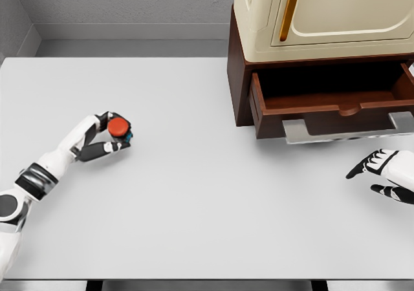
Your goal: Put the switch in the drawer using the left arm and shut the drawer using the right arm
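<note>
At the left of the frame, the left hand [107,136] is clenched around the red switch [119,127] on the white worktop [207,213]. The carry comes next: up-right to the open drawer [333,103]. The right hand [385,174] rests released, lower right.

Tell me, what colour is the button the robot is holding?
Red-orange, on the round switch with a blue base, seen in the head view.
</note>
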